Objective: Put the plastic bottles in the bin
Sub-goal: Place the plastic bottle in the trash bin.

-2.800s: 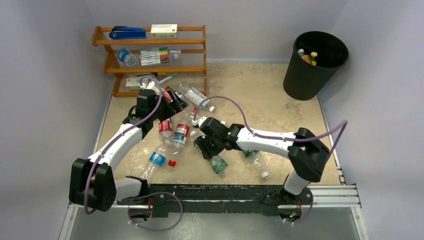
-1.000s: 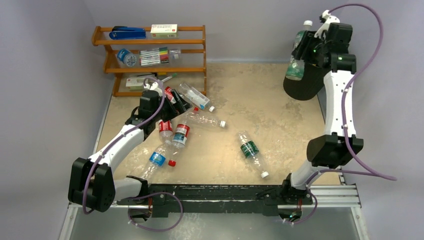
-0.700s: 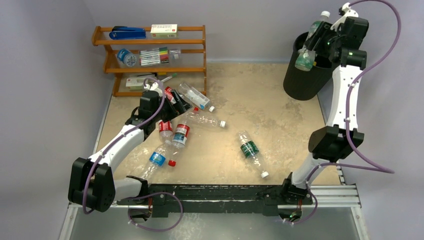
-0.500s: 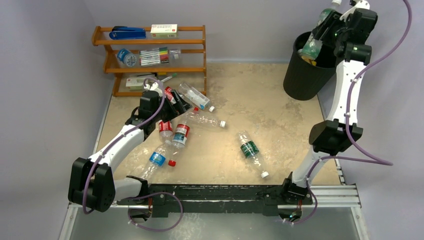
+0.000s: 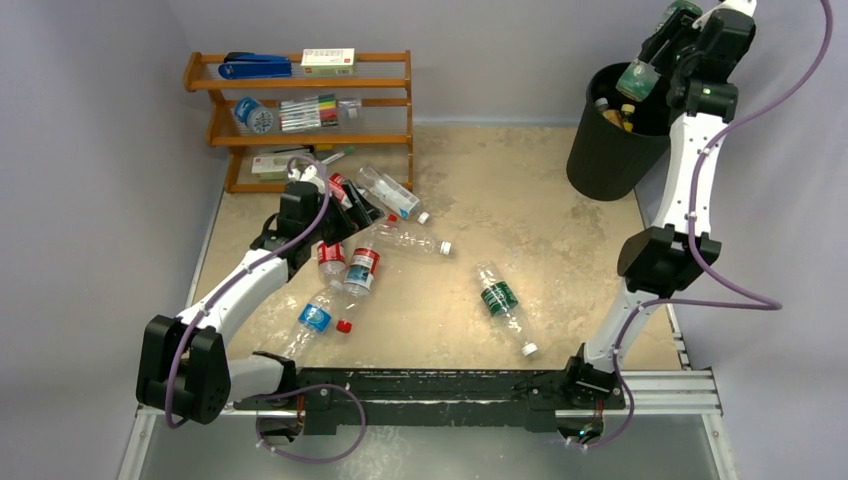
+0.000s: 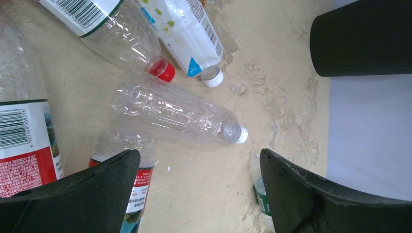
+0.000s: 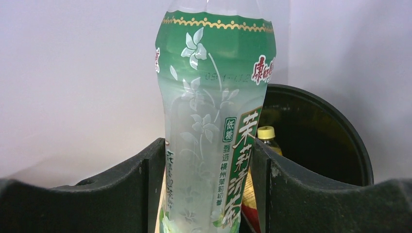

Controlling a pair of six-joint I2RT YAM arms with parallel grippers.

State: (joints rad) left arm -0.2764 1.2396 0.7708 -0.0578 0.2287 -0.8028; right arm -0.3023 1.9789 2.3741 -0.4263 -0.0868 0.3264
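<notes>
My right gripper (image 5: 660, 55) is shut on a green-labelled bottle (image 5: 639, 78), held high over the black bin (image 5: 610, 160); in the right wrist view the bottle (image 7: 218, 121) stands between my fingers (image 7: 131, 194) above the bin's opening (image 7: 335, 141), where a yellow-capped bottle (image 7: 267, 138) lies. My left gripper (image 5: 352, 212) is open low over a cluster of bottles (image 5: 350, 265) by the shelf. The left wrist view shows a clear bottle (image 6: 175, 114) and red-labelled bottles (image 6: 24, 141) ahead of the open jaws. A green-labelled bottle (image 5: 503, 305) lies alone mid-table.
A wooden three-tier shelf rack (image 5: 300, 110) stands at the back left with a blue stapler (image 5: 255, 67), marker pens (image 5: 308, 112) and boxes. A red-capped clear bottle (image 5: 344, 326) lies among the front bottles. Walls close in left and right.
My right arm has lifted the green-labelled bottle from the table middle, swung it to the back right and raised it over the bin. The left arm has not moved.
</notes>
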